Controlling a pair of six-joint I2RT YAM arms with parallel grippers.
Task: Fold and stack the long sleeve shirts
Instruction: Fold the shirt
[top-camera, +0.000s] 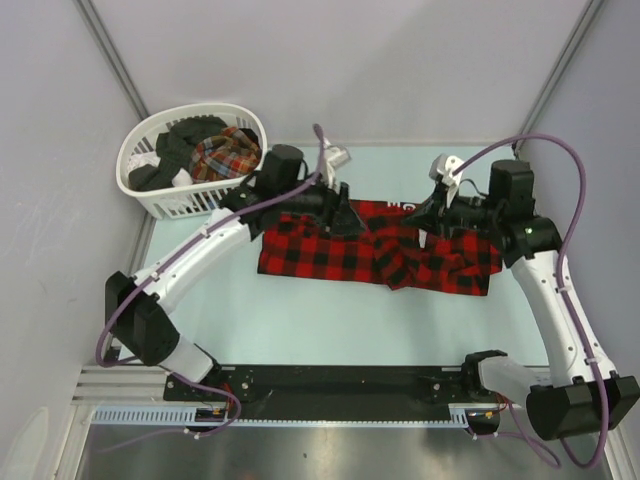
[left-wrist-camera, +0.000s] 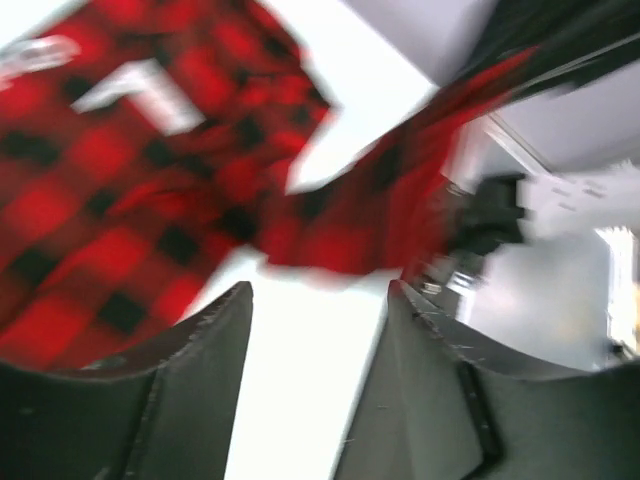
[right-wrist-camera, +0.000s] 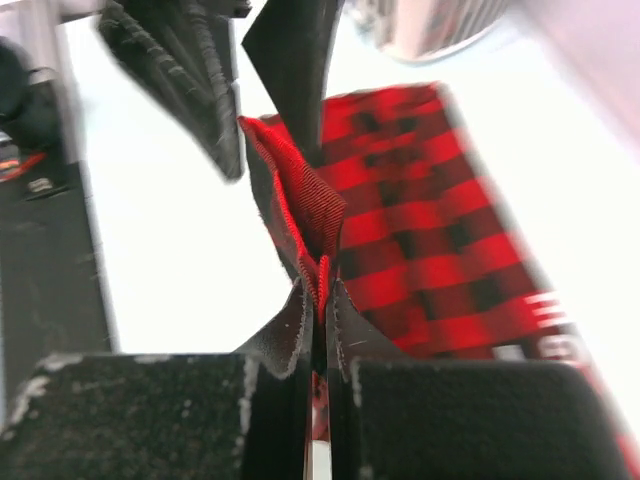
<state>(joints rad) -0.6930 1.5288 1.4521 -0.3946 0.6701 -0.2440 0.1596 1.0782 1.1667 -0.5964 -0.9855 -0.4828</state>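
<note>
Both wrist views are smeared. In the left one the red-and-black checked flannel shirt (left-wrist-camera: 120, 170) runs off the top and left edges, and the dark shape (left-wrist-camera: 490, 215) beyond it is too blurred to name. In the right one a fold vanishes into the pinch of the right gripper (right-wrist-camera: 318, 300). From above, the finer multicolour plaid shirt (top-camera: 225, 155) lies half buried under dark cloth (top-camera: 185, 135) in the white slatted plastic basket (top-camera: 170, 205), and the left gripper (top-camera: 345, 215) covers part of the red shirt's far edge.
</note>
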